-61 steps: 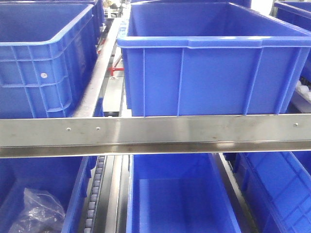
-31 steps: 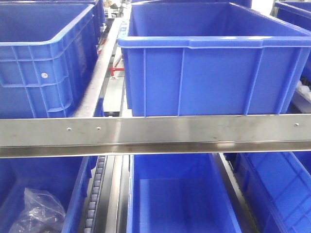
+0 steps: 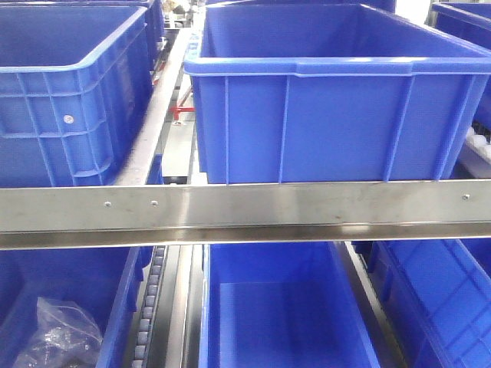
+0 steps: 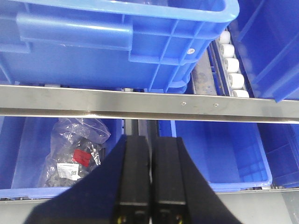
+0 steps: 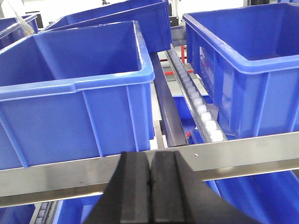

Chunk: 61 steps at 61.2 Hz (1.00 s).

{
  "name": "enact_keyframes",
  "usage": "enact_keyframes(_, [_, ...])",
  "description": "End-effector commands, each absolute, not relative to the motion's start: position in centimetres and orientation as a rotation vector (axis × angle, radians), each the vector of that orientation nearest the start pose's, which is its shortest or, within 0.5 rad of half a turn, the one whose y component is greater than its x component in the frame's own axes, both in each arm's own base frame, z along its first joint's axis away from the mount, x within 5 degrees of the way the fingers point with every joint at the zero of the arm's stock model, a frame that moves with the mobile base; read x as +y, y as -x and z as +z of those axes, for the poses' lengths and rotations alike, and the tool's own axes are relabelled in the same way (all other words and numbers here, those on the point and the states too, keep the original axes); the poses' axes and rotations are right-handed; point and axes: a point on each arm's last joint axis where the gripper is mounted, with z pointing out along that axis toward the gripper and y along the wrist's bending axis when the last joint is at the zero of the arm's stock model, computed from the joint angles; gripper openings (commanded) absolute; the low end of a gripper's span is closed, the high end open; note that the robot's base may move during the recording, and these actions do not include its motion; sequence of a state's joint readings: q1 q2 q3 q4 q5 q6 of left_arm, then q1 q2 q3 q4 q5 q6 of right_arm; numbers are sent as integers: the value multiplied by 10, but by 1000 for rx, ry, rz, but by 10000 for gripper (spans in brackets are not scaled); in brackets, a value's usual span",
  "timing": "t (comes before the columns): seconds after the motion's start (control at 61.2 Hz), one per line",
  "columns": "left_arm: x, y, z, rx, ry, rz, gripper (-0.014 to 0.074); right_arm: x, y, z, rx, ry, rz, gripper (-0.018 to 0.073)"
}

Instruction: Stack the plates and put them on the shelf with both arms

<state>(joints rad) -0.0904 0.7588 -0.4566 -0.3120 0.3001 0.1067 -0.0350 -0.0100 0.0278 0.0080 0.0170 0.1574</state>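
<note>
No plates are seen in any view; only blue bins (image 3: 330, 92) on a roller rack behind a steel rail (image 3: 245, 211) are shown, so their place and facing cannot be told. In the left wrist view, the left gripper (image 4: 150, 177) is seen with fingers pressed together on nothing, pointed at the rail, above a lower bin holding a clear bag (image 4: 77, 151) whose contents are hard to make out. In the right wrist view, the right gripper (image 5: 150, 186) is likewise closed and empty, cut off at the bottom edge, aimed between two upper bins.
</note>
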Motion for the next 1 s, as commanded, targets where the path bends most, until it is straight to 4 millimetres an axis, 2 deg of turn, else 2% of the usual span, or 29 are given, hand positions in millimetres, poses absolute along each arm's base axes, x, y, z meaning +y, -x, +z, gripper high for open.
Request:
enact_keyframes(0.0, [-22, -154, 285, 1980, 68, -274, 85, -2, -53, 216, 1398, -140, 97, 56])
enact_keyframes(0.343, [-22, -154, 285, 1978, 68, -274, 86, -2, -53, 216, 1398, -140, 97, 56])
enact_keyframes(0.506, [-18, -143, 301, 1849, 65, -254, 85, -2, -53, 216, 1398, -140, 97, 56])
enact_keyframes(0.637, [-13, -122, 304, 1721, 0, -170, 85, -2, -53, 216, 1398, -140, 97, 56])
enact_keyframes(0.767, [-9, -92, 285, 1639, -28, -125, 86, -2, -53, 216, 1398, -140, 97, 56])
enact_keyframes(0.98, [-4, -58, 231, 1549, 14, -99, 86, -2, -53, 216, 1398, -140, 97, 56])
